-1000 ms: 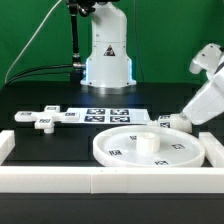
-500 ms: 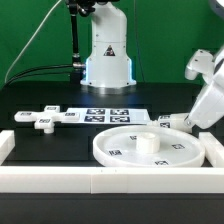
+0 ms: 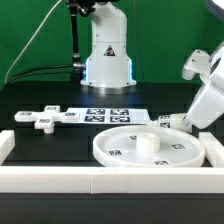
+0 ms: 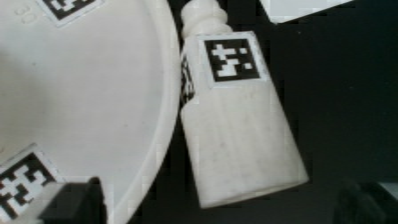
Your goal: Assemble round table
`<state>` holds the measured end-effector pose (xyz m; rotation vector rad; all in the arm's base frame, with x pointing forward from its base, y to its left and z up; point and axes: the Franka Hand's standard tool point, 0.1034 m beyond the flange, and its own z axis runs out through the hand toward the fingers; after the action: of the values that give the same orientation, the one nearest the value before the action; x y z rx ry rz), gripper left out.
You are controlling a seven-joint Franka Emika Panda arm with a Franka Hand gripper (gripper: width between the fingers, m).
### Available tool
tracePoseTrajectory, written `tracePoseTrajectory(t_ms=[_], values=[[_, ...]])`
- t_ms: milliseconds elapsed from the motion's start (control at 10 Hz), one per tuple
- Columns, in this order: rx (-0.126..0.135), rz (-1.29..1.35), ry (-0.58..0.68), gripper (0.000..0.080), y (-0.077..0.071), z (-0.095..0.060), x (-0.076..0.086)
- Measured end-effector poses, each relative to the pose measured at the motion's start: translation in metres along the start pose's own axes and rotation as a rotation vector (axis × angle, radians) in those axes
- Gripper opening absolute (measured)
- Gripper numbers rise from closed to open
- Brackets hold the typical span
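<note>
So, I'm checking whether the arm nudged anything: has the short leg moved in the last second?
No. The leg lies in the same spot as before, beside the disc's rim, just off the marker board's end on the exterior view's right.

Bright, even light — round disc nearly blown white; wrist view soft, blurred close up.

marker board flat on black table, white border wall, green backdrop

Disc in front, leg lying beside its rim, marker board behind, cross base at exterior view's left.
</note>
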<state>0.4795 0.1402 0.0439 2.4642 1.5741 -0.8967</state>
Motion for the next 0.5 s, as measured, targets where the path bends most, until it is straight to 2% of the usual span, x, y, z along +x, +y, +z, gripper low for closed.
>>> tracePoseTrajectory(t_ms=[200,300,500], values=[[-0.021,0.029,0.027,0.0649,0.01,-0.007,-0.012],[-0.003,0.016,-0.005,0.0649,0.012,-0.013,-0.017],[0.003,0.017,-0.016,0.0649,0.012,-0.012,-0.016]])
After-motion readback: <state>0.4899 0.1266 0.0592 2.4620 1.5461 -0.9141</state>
